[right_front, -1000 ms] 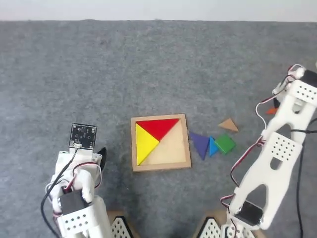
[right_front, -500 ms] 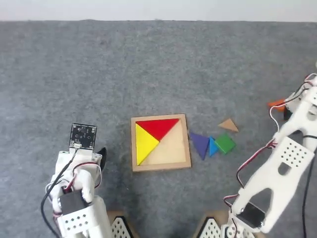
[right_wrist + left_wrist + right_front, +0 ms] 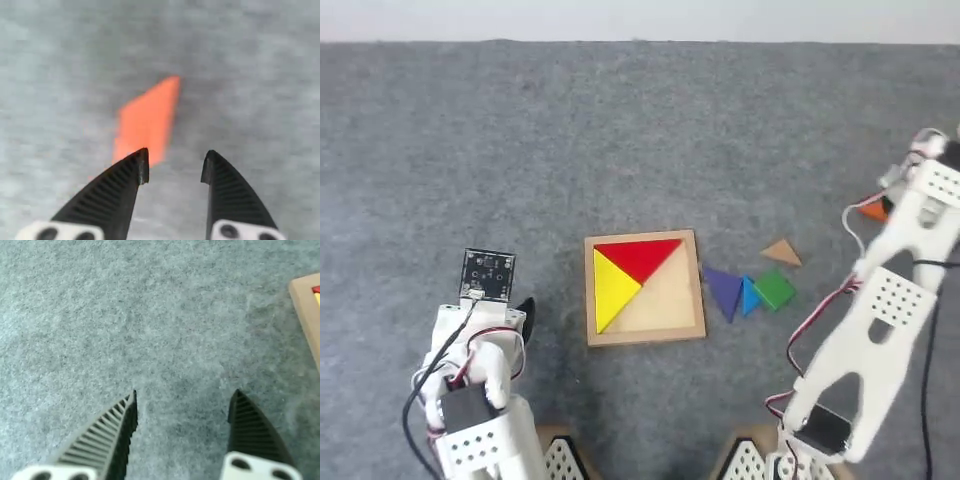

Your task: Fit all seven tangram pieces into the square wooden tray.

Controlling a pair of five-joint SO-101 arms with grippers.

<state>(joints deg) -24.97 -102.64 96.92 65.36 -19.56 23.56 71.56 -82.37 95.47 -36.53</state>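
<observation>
The square wooden tray (image 3: pixel 695 290) lies mid-table with a red triangle (image 3: pixel 640 256) and a yellow triangle (image 3: pixel 612 288) fitted inside. To its right lie a purple triangle (image 3: pixel 725 291), a blue triangle (image 3: pixel 750 296), a green square (image 3: pixel 776 290) and a tan triangle (image 3: pixel 781 252). An orange parallelogram (image 3: pixel 872 210) sits far right, beside the right arm's wrist (image 3: pixel 928 195). My right gripper (image 3: pixel 175 167) is open just above the orange parallelogram (image 3: pixel 147 120), one finger over its near end. My left gripper (image 3: pixel 184 399) stands open over bare carpet, left of the tray's corner (image 3: pixel 305 295).
Grey carpet covers the whole table. The left arm's body (image 3: pixel 475 400) stands at the front left and the right arm's body (image 3: pixel 860 360) at the front right. A pale wall edge runs along the back.
The right arm swung outward to the right, then came back left over the orange piece. The left arm and the other pieces have not moved.
</observation>
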